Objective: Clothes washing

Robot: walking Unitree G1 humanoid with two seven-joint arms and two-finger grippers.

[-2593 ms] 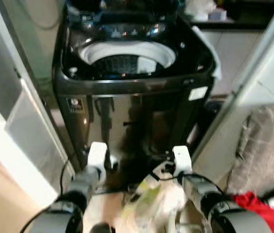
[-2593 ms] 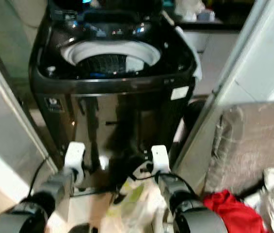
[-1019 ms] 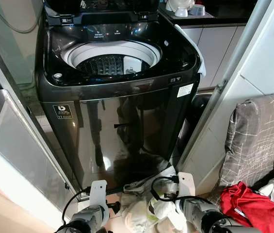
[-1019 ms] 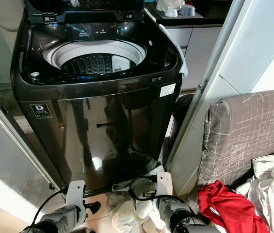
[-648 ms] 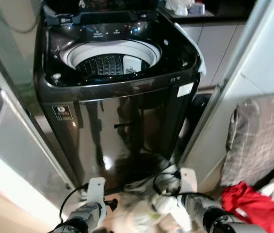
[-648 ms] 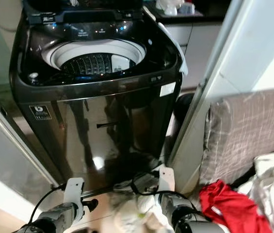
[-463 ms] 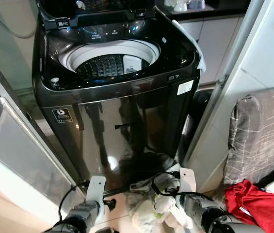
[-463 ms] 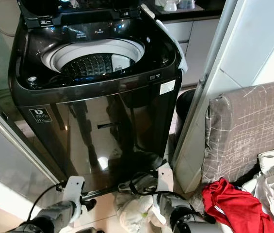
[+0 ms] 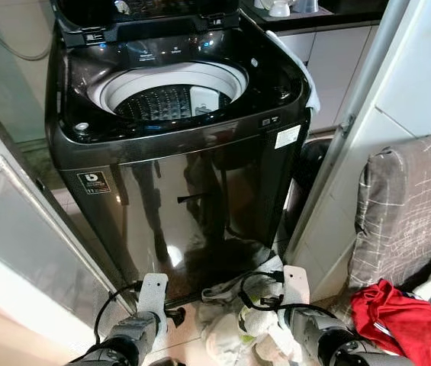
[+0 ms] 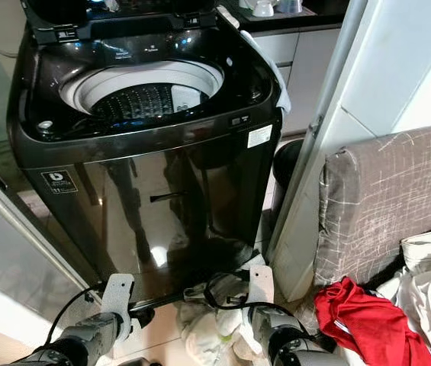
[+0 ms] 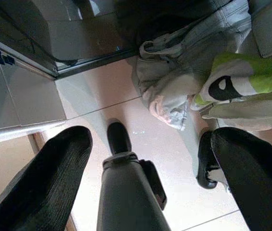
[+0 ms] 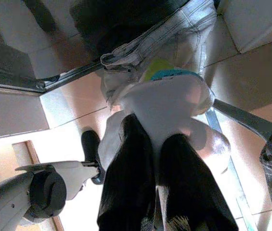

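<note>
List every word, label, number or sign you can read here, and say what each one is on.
Black sticker on the washing machine front: a white logo, text too small to read.
White label at the front's upper right corner: blurred, unreadable.
Control panel behind the drum: faint markings, illegible.
Nothing else carries text.

1. Both silver arms are held low in front of the body, wrists angled down toward the floor.
2. Left gripper [image 11: 148,159] has its two black fingers [image 11: 44,178] spread wide, nothing between them.
3. Right gripper [image 12: 157,159] has its fingers [image 12: 128,168] pinched close together, tips pressed into a pale cloth bundle [image 12: 162,103].
</note>
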